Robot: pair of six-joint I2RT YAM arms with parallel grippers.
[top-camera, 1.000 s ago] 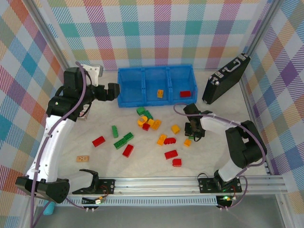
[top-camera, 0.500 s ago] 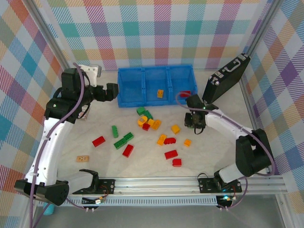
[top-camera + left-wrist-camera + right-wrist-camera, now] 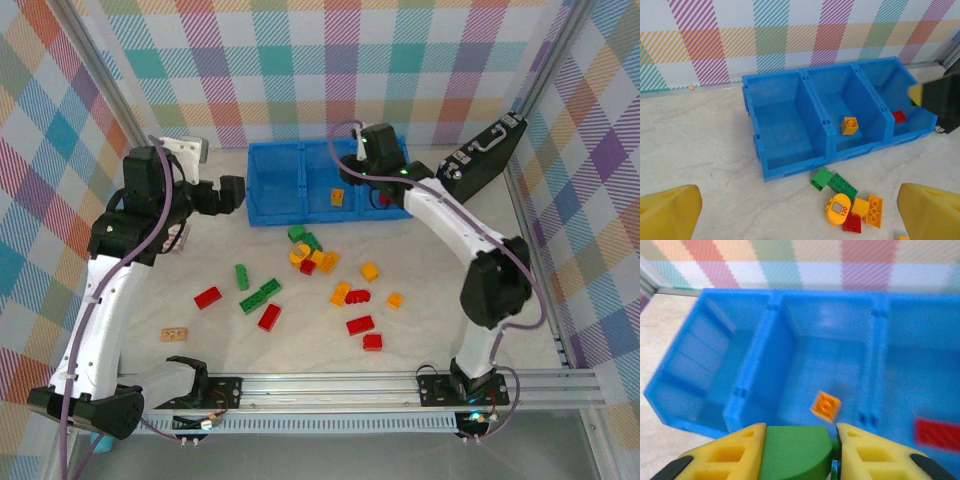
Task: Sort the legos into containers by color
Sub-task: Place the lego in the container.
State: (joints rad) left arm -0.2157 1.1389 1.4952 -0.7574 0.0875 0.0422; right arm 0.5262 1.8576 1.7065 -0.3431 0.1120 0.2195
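Table (image 3: 450, 310): pale marbled surface, walled with checked panels.

Blue tray (image 3: 275, 190): stands at the far side, centre, with three adjoining compartments in a row. The black case (image 3: 478, 165) stands tilted just to its right.

Right gripper (image 3: 799, 440): reaches over the tray, roughly in line with the middle compartment. Its jaws are closed down on a green brick (image 3: 792, 457), which sits clamped between the yellow fingers, clear of the tray floor.

Left gripper (image 3: 240, 193): hovers just beside the tray's left end, jaws spread fully wide and holding nothing.

Tray contents: one orange brick (image 3: 849, 125) lies in the middle compartment and one red brick (image 3: 899, 116) in the right compartment.

Loose bricks (image 3: 305, 250): red, green and orange-yellow pieces lie scattered on the table in front of the tray, the tightest cluster just near its front wall.

Tan tile (image 3: 174, 334): lies flat at the near left, apart from the bricks.
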